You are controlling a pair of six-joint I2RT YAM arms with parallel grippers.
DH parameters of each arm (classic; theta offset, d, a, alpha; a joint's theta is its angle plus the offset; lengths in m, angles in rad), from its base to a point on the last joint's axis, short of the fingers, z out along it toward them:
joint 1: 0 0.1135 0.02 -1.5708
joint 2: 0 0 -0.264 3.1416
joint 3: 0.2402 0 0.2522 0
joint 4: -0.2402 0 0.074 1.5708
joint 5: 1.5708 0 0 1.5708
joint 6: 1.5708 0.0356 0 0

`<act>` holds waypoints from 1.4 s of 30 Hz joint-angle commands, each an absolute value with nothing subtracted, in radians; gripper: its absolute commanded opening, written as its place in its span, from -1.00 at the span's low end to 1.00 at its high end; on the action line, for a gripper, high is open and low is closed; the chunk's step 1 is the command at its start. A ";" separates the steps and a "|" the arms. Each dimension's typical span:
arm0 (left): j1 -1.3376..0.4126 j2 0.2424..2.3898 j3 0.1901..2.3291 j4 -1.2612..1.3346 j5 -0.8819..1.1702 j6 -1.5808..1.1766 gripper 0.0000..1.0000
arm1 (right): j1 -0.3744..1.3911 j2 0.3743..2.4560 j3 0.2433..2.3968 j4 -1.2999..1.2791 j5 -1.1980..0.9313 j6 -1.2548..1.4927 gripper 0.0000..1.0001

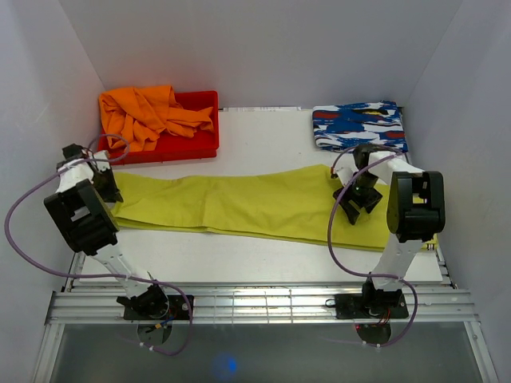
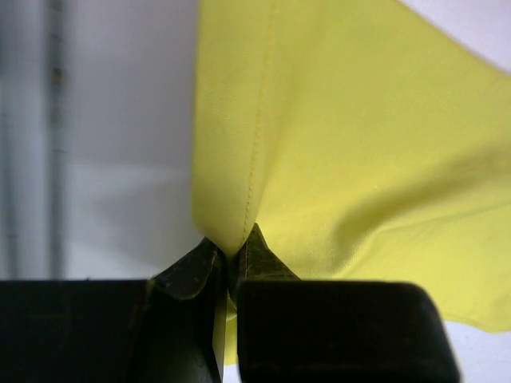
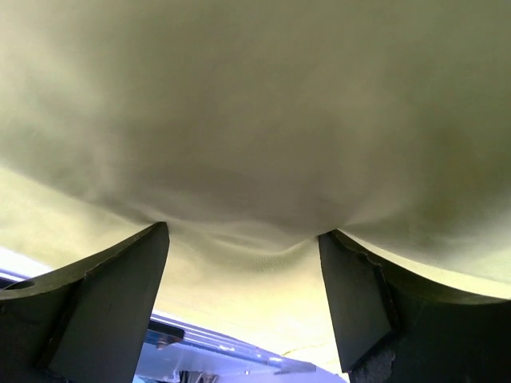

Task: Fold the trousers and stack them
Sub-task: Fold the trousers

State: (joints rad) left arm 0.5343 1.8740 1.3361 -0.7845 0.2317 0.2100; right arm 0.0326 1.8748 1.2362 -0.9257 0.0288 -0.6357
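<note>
The bright yellow-green trousers (image 1: 239, 203) lie stretched flat across the table from left to right. At their left end my left gripper (image 1: 108, 191) is shut on a seamed edge of the cloth. In the left wrist view that pinched fold of the trousers (image 2: 359, 144) rises from between the fingers of the left gripper (image 2: 231, 251). My right gripper (image 1: 357, 203) stands over the right end. In the right wrist view the right gripper (image 3: 243, 235) is open, both fingertips pressed into the trousers (image 3: 255, 120), with cloth bulging between them. The waistband is hidden.
A red bin (image 1: 200, 144) holding an orange garment (image 1: 144, 116) stands at the back left. A folded blue, white and red patterned cloth (image 1: 359, 126) lies at the back right. White walls close in on three sides. A metal rail (image 1: 255, 303) runs along the near edge.
</note>
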 commanded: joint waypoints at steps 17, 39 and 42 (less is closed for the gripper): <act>0.343 1.643 1.697 -1.117 0.541 0.256 -1.00 | -0.021 1.749 1.394 -1.089 -0.436 -0.632 0.80; -0.377 1.753 1.450 -0.600 0.222 -0.485 -1.00 | -0.178 1.723 1.238 -1.060 -0.239 -0.658 0.81; -0.422 1.781 1.454 -0.588 0.206 -0.526 -1.00 | -0.178 1.723 1.243 -1.058 -0.238 -0.653 0.80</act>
State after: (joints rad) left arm -0.3851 1.7744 1.4200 -0.6449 0.2485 -0.4446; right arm -0.1749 1.7615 1.2396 -1.0534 -0.2428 -0.6510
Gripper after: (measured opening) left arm 0.158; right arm 0.903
